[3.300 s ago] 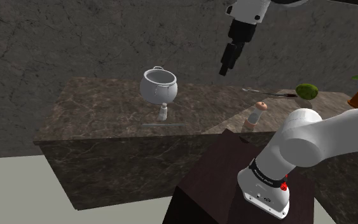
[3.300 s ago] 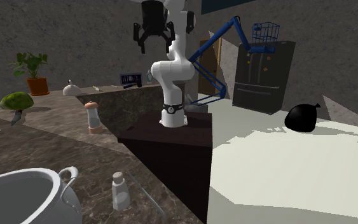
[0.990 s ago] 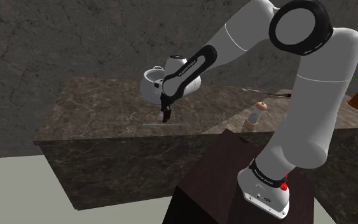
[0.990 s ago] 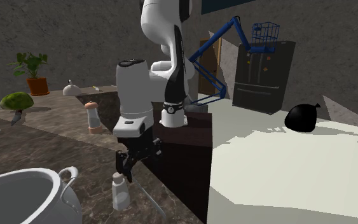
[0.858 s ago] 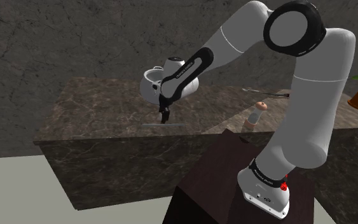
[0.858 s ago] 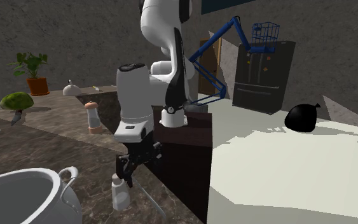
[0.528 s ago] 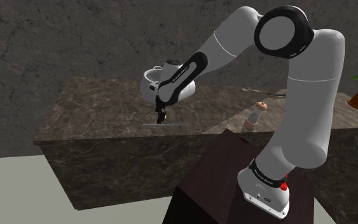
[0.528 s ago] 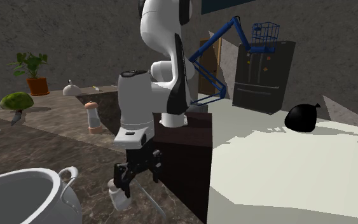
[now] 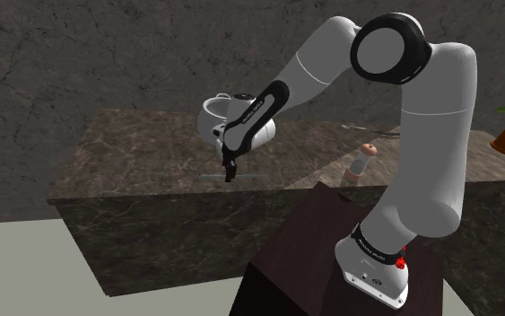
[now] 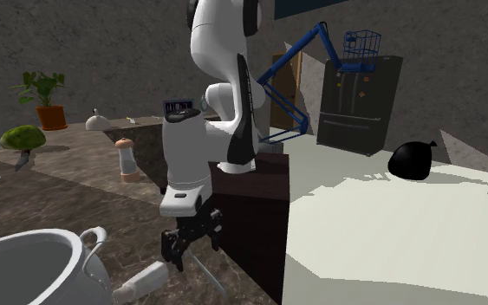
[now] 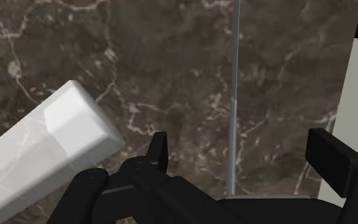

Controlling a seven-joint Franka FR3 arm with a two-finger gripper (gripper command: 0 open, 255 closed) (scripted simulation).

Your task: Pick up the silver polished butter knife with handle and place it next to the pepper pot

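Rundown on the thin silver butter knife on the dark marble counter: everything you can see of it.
The thin silver butter knife reads as a slim, straight, grey metallic strip; blade and handle cannot be told apart. It lies flat on the dark marble counter, parallel to the counter's nearby edge. The black gripper hangs over it, open, one finger on each side, neither touching it. A white shaker lies on its side nearby, apart from the knife.
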